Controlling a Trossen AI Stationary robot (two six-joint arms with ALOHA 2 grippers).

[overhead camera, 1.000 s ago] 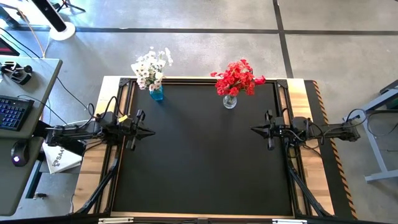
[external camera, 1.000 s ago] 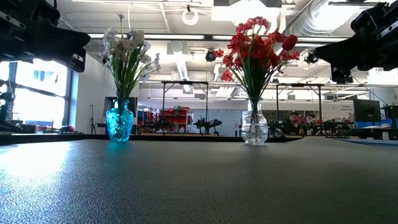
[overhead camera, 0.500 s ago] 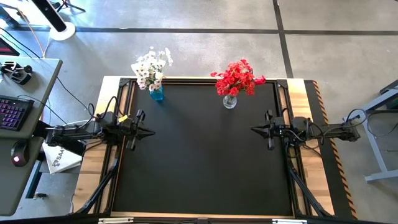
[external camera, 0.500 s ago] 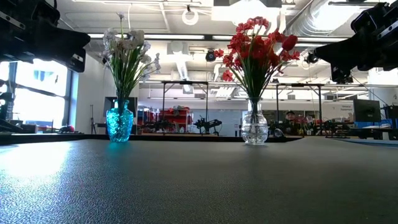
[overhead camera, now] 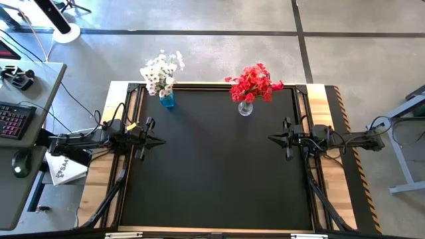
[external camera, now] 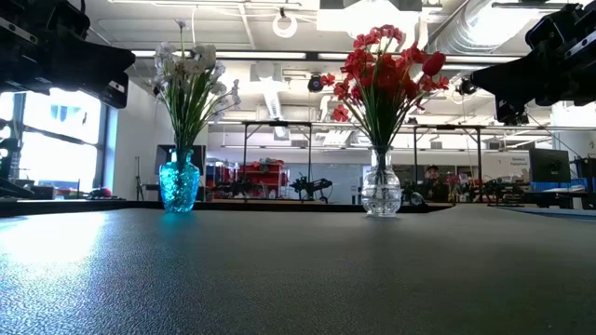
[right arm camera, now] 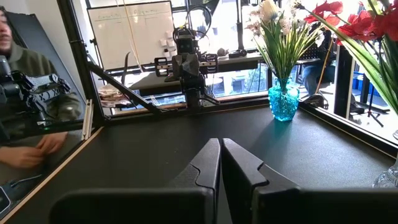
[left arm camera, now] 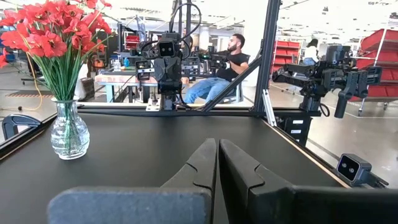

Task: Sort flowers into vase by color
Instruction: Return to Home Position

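White flowers [overhead camera: 161, 71] stand with their stems in a blue vase [overhead camera: 167, 99] at the table's far left. Red flowers [overhead camera: 253, 82] stand in a clear glass vase [overhead camera: 246, 107] at the far middle-right. The low view shows both bunches upright, white [external camera: 187, 74] and red [external camera: 384, 70]. My left gripper [overhead camera: 162, 141] hovers shut at the table's left edge, pointing level toward the right. My right gripper [overhead camera: 271, 139] hovers shut at the right edge, pointing level toward the left. Both hold nothing.
The black mat [overhead camera: 216, 166] lies between the two arms. A desk with a keyboard [overhead camera: 13, 119] and mouse stands left of the table. People sit beyond the table in the wrist views [left arm camera: 227, 62] [right arm camera: 25, 118].
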